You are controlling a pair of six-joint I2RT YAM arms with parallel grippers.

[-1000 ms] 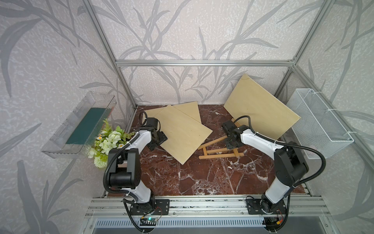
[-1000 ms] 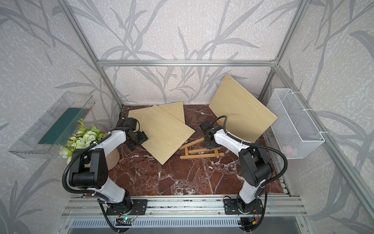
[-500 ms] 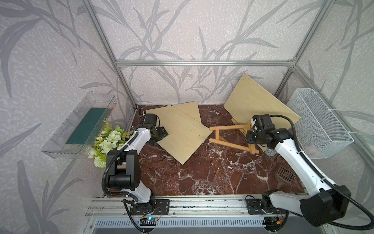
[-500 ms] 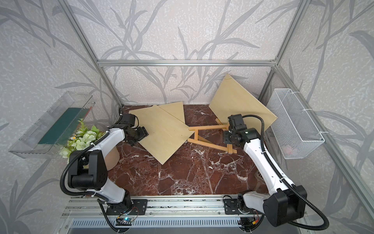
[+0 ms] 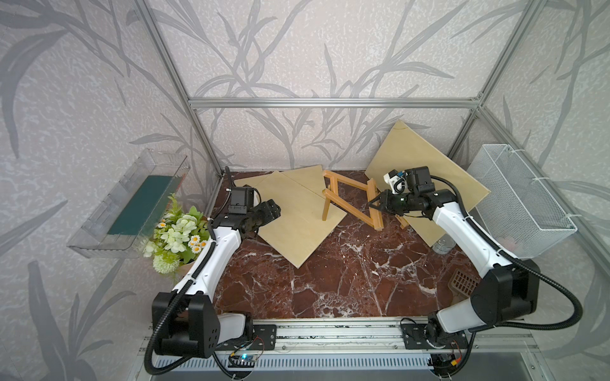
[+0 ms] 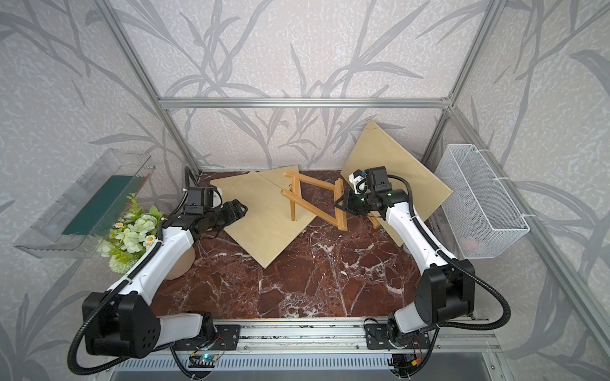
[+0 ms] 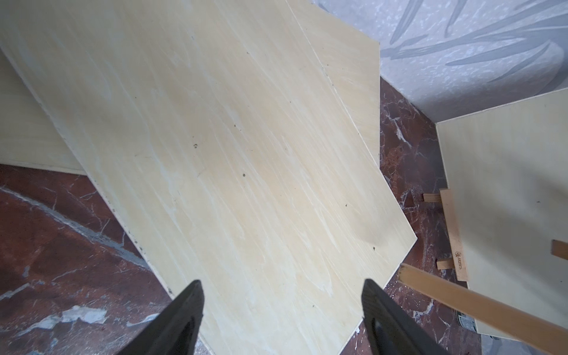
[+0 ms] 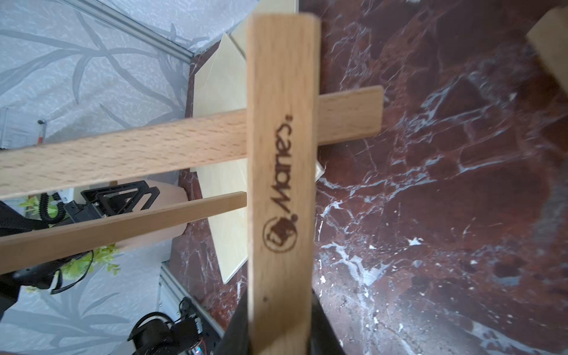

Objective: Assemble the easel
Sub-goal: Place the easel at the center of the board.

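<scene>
**Right arm has the easel in the air, left arm waits**

The right gripper (image 5: 377,205) is clamped on the easel (image 5: 350,208), pinching the branded crossbar (image 8: 281,184) edge-on. The frame hangs tilted above the back of the table (image 5: 330,280). Its loose leg (image 5: 328,204) dangles over the corner of the flat board (image 5: 297,224); touching it or not, I cannot tell. The left gripper (image 5: 272,208) hovers over that board's near edge, jaws spread wide, nothing in them.

The job now looks like getting the frame onto its feet. To do it well, I'd say hold the pinch firm (a thin bar held edge-on can twist). Bring both front feet down together on bare stone, not on the board, and let the free arm draw the loose leg back so it props.

The count:
- Boards: three. Two lie overlapping, the flat one on a second board (image 5: 307,174), and one leaning board (image 5: 425,155) stands at the right.
- Easels: one in hand. A wooden ledge (image 7: 455,239) at the leaning board's foot suggests another.
- Also one bunch of flowers (image 5: 178,231), one clear tray (image 5: 99,231) and one wire basket (image 5: 521,204).
</scene>
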